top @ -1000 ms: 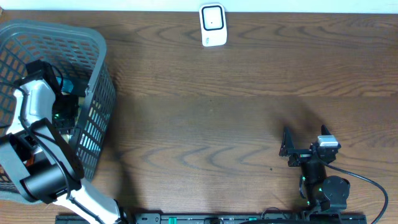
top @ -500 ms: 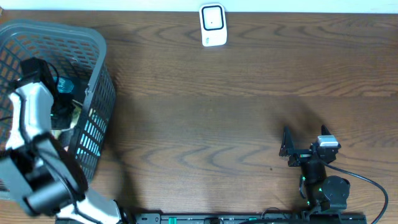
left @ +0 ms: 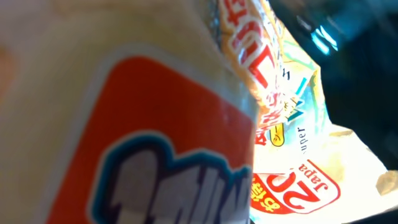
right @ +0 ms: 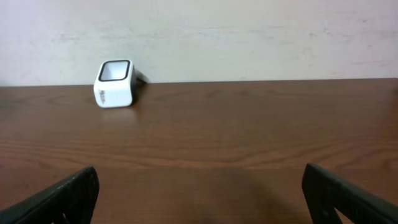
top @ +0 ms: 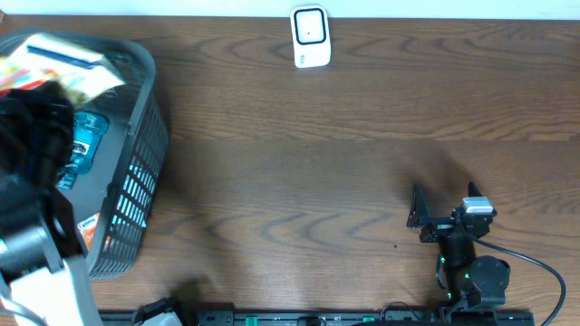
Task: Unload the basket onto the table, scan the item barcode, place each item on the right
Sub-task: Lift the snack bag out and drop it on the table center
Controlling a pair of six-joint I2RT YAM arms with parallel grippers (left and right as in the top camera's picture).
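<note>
My left gripper is pinched shut on the cream plastic snack packet with red and blue print, above the grey mesh plastic basket. I should carry it steadily to the small white box scanner with the barcode face toward its window. My right gripper rests spread wide.

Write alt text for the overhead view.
The left arm holds a packet above a grey mesh basket at the table's left. A white scanner stands at the far edge; the right gripper rests open near the front.
</note>
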